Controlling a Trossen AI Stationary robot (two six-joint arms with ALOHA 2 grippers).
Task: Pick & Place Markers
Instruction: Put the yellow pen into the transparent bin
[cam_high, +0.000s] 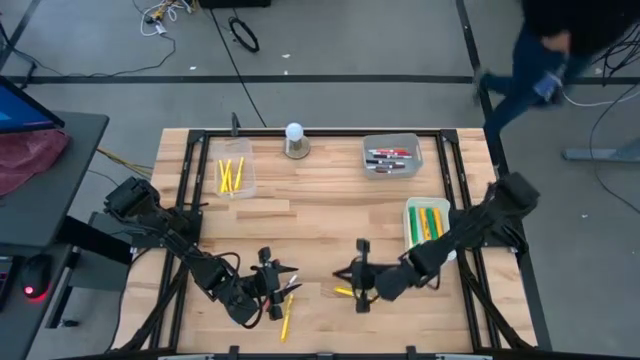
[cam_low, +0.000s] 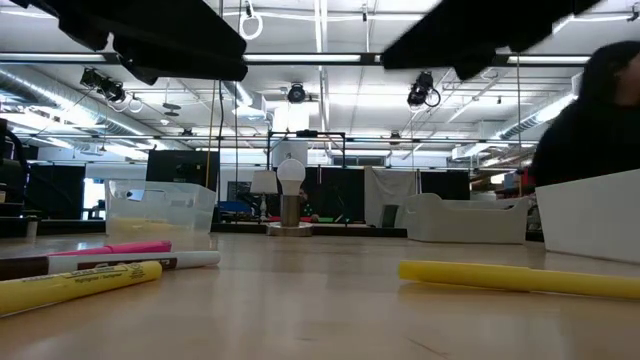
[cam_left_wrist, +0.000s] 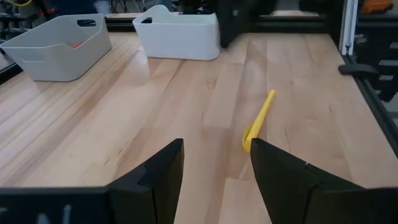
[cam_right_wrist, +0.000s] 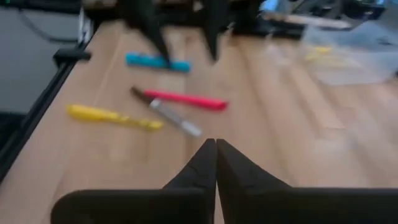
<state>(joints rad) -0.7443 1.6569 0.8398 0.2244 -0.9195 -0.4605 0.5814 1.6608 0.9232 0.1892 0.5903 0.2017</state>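
we see the wooden table (cam_high: 320, 200) with both arms low near its front edge. our left tool (cam_left_wrist: 214, 171) stands with fingers apart, a yellow marker (cam_left_wrist: 258, 118) just ahead. our right tool (cam_right_wrist: 216, 155) is pressed together, empty; yellow (cam_right_wrist: 112, 116), red (cam_right_wrist: 186, 99), white (cam_right_wrist: 168, 115) and teal (cam_right_wrist: 158, 61) markers lie ahead.

The table (cam_high: 320, 200) is pale wood in jointed strips, smooth with a soft sheen. The markers (cam_low: 75, 282) look like smooth plastic. The clear bin (cam_high: 236, 176) is see-through plastic; the grey bin (cam_left_wrist: 56, 46) and white bin (cam_left_wrist: 177, 36) are matt plastic. The fingers (cam_left_wrist: 155, 177) are matt black.
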